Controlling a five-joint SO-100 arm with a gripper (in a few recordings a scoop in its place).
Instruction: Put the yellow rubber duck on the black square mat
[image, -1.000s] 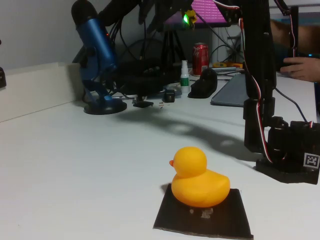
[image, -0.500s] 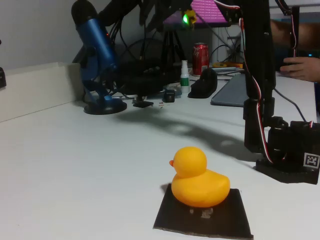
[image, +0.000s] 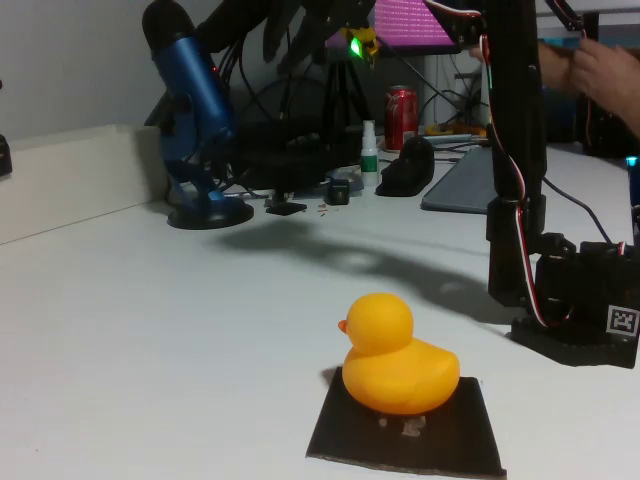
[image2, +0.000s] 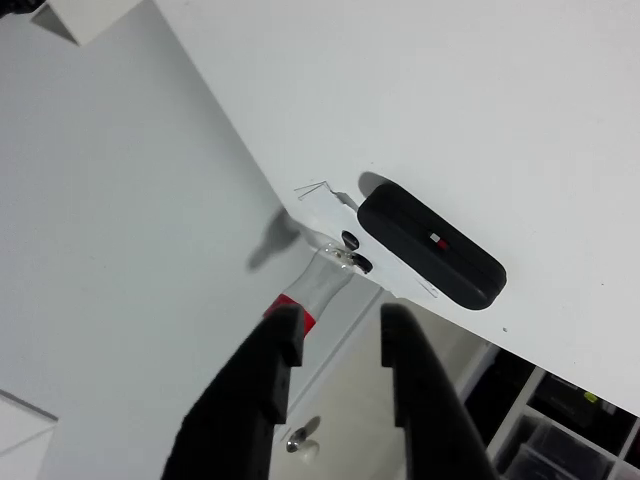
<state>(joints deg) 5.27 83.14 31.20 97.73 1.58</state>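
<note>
The yellow rubber duck (image: 398, 365) sits unmoved on the black square mat (image: 405, 432) at near centre, while the empty gripper (image2: 340, 335) (jaws slightly parted) stays high over the back of the table, so placement looks finished.

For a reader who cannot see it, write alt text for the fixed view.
A yellow rubber duck sits on a black square mat near the front of a white table, beak pointing left. Behind stand the black robot arm, a blue microphone and a red can.
</note>
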